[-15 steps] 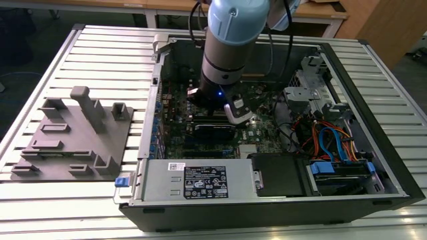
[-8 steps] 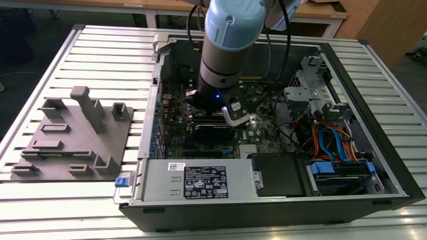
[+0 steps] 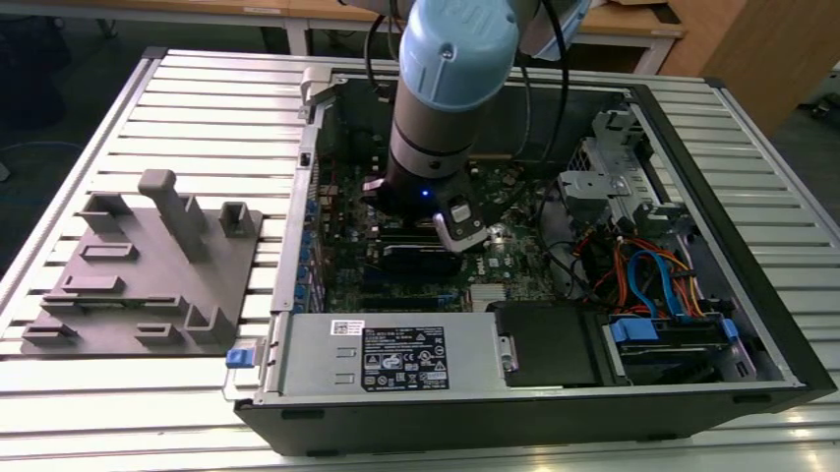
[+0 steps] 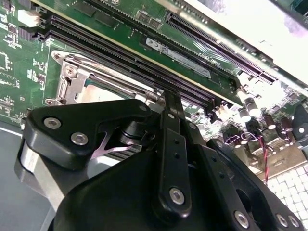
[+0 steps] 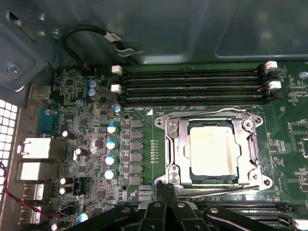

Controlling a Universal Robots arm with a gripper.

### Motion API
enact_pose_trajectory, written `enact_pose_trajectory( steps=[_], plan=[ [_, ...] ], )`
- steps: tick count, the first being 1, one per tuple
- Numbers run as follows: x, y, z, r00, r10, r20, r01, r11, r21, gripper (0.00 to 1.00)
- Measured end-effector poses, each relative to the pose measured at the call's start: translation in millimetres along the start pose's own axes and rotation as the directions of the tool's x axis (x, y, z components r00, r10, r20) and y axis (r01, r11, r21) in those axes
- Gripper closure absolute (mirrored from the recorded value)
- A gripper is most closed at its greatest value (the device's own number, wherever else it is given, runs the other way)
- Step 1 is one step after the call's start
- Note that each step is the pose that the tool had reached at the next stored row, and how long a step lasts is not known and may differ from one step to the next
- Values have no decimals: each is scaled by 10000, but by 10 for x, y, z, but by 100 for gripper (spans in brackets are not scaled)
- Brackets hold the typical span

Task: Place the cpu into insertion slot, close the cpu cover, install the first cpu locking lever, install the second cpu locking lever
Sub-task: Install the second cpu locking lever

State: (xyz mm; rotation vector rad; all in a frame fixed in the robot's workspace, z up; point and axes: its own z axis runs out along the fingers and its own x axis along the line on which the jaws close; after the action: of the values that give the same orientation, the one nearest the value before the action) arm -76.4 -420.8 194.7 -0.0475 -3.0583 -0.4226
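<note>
Cpu [image 5: 213,150] seated just beyond jaws.

Memory slots [image 5: 192,86] (long, black) crowd the insertion slot [image 5: 214,149].

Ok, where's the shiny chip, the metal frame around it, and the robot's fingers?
cpu [image 5: 213,150], first wrist view, middle of its silvery top.
cpu cover [image 5: 173,153], first wrist view, the frame's side bar.
fingers [image 5: 160,193], first wrist view, one black tip.

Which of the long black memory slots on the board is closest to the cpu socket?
In the first wrist view, it's the last of the long black slots, the one running right along the edge of the cpu cover. The other slots in that bank lie beyond it, farther from the cpu.
</note>
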Motion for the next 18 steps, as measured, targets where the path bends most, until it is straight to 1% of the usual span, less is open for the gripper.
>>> enact_pose_trajectory(
  steps=[12, 18],
  plan=[
    [8, -8, 29, 10000, -13, -11, 13, 9996, -293, 90],
    [15, -14, 49, 10000, -21, -14, 20, 9992, -405, 90]
  ],
)
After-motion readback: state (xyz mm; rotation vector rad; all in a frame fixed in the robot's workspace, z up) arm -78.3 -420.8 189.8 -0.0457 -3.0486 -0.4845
